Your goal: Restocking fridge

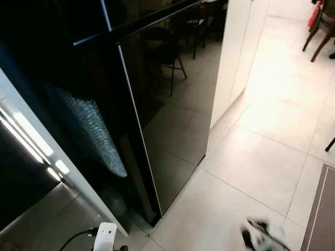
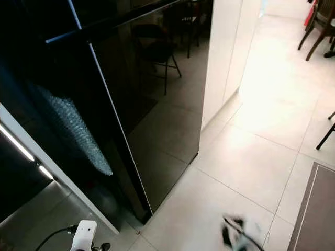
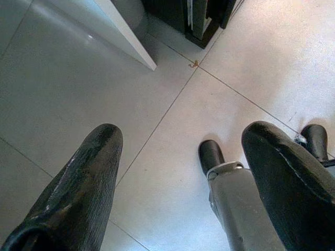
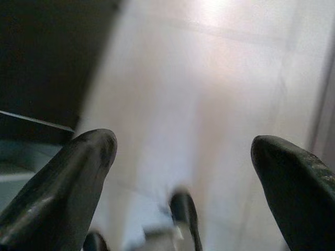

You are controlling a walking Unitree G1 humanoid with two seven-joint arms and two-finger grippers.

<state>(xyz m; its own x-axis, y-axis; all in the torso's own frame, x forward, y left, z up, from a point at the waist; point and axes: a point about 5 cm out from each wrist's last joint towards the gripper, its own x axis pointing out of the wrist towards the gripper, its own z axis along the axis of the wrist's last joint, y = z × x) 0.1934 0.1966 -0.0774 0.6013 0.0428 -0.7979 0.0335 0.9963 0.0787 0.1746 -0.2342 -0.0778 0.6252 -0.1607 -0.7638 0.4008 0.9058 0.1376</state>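
Note:
The fridge is a tall black glossy unit ahead on my left; its dark front reflects chairs and floor tiles. A white-edged panel with bright light strips runs diagonally at the far left, and a bubble-textured patch shows on the dark surface beside it. My left gripper hangs open over the pale floor tiles, holding nothing, near the fridge's base. My right gripper is open and empty too, and appears as a blurred dark shape low over the floor.
Pale tiled floor stretches to the right. A white wall panel stands just past the fridge. Wooden chair legs are at the far right, and a grey mat edge lies at bottom right. My own leg is below the left gripper.

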